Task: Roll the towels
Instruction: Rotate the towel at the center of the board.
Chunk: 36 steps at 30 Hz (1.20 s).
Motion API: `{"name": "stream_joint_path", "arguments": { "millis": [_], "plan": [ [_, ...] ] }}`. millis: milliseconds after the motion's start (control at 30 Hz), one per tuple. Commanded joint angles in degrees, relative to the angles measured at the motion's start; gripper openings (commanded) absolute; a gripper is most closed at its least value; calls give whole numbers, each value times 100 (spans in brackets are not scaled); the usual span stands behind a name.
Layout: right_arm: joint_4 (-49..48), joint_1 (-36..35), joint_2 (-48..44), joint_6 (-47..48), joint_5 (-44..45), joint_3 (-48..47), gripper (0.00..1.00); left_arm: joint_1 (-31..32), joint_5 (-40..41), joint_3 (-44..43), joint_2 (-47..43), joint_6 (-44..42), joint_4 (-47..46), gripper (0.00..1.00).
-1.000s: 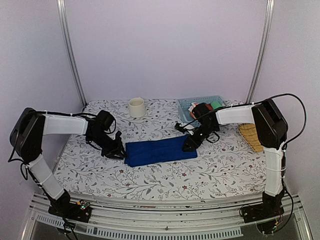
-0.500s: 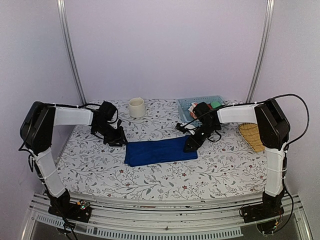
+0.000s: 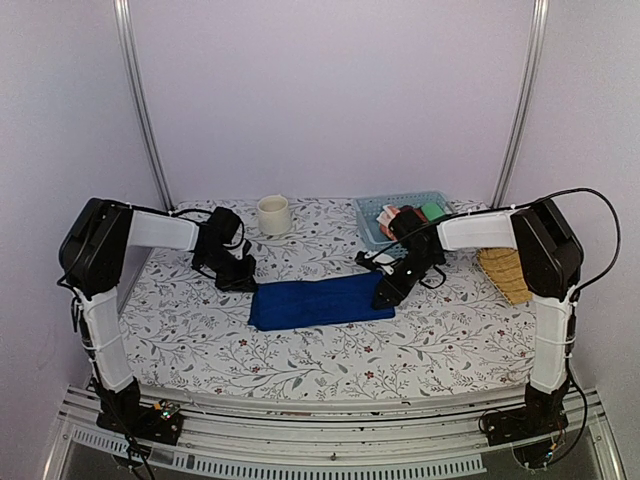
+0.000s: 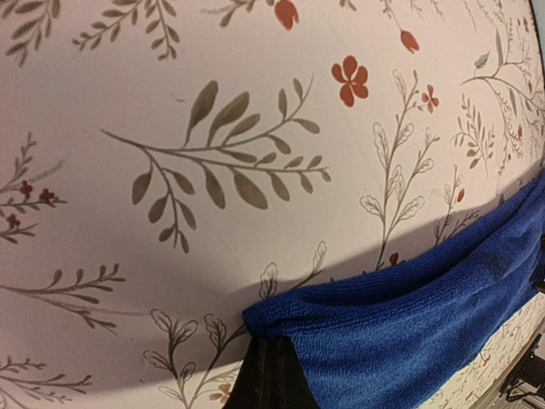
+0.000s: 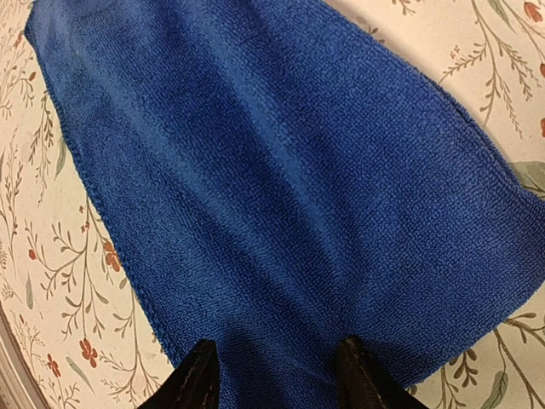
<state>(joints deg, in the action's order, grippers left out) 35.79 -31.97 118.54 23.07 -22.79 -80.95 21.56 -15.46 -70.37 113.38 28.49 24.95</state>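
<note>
The floral table [image 3: 200, 330] carries the blue towel [image 3: 320, 302], lying flat and folded near its middle, not yet rolled; the right gripper [image 5: 277, 371] hangs over the towel's right end with jaws apart, nothing between them; the left gripper [image 4: 271, 375] is pressed together right at the towel's far left corner, and the wrist view does not show whether it pinches any fabric. Closed fingers could shove that corner and skew the fold; a start from one end alone would likely roll a cone; the loose layers may slide apart.
</note>
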Motion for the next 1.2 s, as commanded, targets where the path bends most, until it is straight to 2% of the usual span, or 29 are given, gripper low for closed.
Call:
{"name": "stream_joint_path", "arguments": {
  "millis": [0,167,267,433,533,600,700,767,867,967,1167],
  "plan": [
    [-47,32,266,-34,313,317,50,-126,586,42,-15,-11,319,0],
    [106,-77,131,10,-67,609,49,-244,557,-55,35,-24,294,0],
    [294,-415,-80,35,-472,782,49,-234,312,-216,109,-161,232,0],
    [893,-1069,-221,152,-1939,421,50,-132,67,-457,-9,-412,117,1],
    [1220,-1357,-199,310,-2331,-34,52,-109,161,-753,33,-490,435,6],
    [1382,-1349,-240,349,-2460,-225,52,-70,494,-973,4,-514,786,17],
    [1581,-1203,-442,502,-2353,-320,54,27,1019,-1022,-390,-513,1044,29],
    [1667,-1037,-618,605,-2199,-325,55,109,1107,-882,-628,-478,1060,31],
    [1461,-702,-745,630,-1823,-243,55,221,969,-635,-829,-348,963,32],
    [989,-437,-686,343,-1062,-136,54,344,648,-501,-784,-245,798,29],
    [521,-337,-317,224,-314,-205,54,635,408,-798,-181,-230,733,26]
  ]
}}
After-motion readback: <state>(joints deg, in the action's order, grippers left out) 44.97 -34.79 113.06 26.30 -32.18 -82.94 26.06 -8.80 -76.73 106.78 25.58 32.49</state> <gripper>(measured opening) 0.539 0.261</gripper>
